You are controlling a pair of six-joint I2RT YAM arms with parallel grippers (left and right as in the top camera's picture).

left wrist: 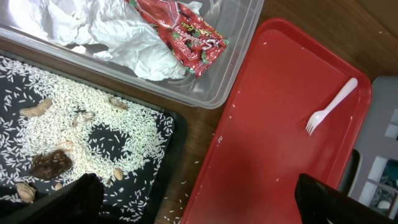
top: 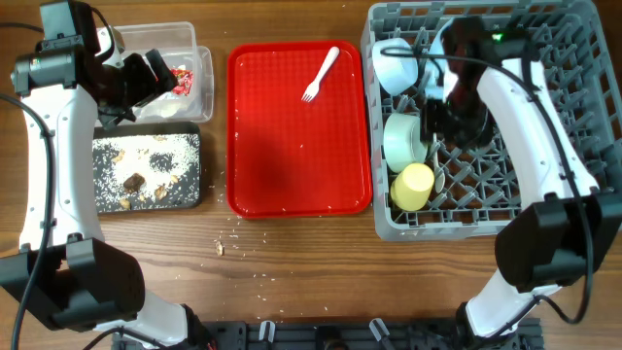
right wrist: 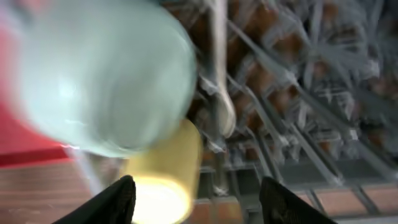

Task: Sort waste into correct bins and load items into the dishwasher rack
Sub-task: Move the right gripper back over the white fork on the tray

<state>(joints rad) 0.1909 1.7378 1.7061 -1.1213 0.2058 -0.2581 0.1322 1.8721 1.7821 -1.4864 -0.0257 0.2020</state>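
The crumpled tissue (left wrist: 112, 31) and red-and-white wrapper (left wrist: 180, 31) lie in the clear tub (left wrist: 230, 81). Rice grains (left wrist: 74, 124) and a brown scrap (left wrist: 51, 163) cover the black tray (left wrist: 168, 149). My left gripper (left wrist: 199, 205) hangs open and empty above the tray's edge, by the tub (top: 190, 58) in the overhead view. In the grey rack (top: 544, 58) sit a pale bowl (top: 394, 63), a green bowl (top: 401, 141) and a yellow cup (top: 413, 187). My right gripper (right wrist: 199, 205) is open over the rack, just right of the green bowl; a white spoon (right wrist: 221, 93) rests in the grid beyond.
A flat red tray (top: 299, 136) lies between the bins and the rack, with a white plastic fork (top: 321, 73) near its far right corner. Stray rice grains and a crumb (top: 220, 248) dot the wooden table in front of the red tray.
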